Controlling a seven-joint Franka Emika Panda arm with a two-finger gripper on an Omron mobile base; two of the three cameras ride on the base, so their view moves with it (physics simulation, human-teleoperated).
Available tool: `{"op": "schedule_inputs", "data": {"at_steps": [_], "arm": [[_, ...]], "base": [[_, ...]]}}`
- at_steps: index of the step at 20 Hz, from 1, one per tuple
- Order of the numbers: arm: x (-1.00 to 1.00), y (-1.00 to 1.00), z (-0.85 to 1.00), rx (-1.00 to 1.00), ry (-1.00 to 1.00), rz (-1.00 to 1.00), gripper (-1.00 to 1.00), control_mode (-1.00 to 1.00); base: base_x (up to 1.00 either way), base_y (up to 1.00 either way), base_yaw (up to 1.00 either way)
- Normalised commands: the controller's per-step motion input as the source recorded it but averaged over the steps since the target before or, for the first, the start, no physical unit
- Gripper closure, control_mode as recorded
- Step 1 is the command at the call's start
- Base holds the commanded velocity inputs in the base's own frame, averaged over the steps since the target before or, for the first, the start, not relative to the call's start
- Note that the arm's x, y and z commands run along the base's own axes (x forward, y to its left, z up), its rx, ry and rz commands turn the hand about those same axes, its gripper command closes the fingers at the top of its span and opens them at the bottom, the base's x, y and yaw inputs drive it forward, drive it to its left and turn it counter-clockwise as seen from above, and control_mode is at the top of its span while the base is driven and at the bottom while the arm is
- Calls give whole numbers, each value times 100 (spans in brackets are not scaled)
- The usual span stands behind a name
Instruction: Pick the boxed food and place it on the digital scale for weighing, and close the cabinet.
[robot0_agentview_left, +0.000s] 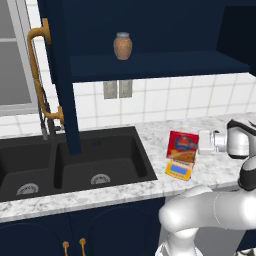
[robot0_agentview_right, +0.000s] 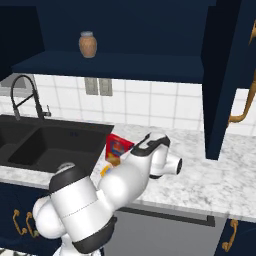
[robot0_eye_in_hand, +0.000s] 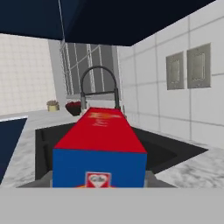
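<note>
Boxed food (robot0_eye_in_hand: 99, 151) on digital scale (robot0_agentview_left: 179, 170), long axis horizontal | tool (robot0_agentview_left: 199, 142) clamped on box

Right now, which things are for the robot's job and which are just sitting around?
For the job:
red box with blue side
flat yellow scale
open navy wall cabinet with brass handles
robot's hand

Just there:
brown round jar
black sink
curved black faucet

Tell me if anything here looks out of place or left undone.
The wall cabinet stands open above the counter, its doors swung out, with a brown jar on its shelf. The boxed food sits on the digital scale, with the gripper at it.
</note>
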Motion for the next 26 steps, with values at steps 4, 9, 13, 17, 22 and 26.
{"op": "schedule_inputs", "data": {"at_steps": [4,9,13,17,22,26], "arm": [[-31,9,-7,0,0,0,100,-100],[-15,2,-2,0,0,0,100,-100],[16,23,-12,-1,0,-4,-100,-100],[14,7,-2,0,0,-3,-100,-100],[-11,0,0,0,0,0,-100,-100],[-10,-4,0,0,-5,0,-100,-100]], "base": [[0,0,0],[0,0,0],[0,0,0],[0,0,0],[0,0,0],[0,0,0]]}}
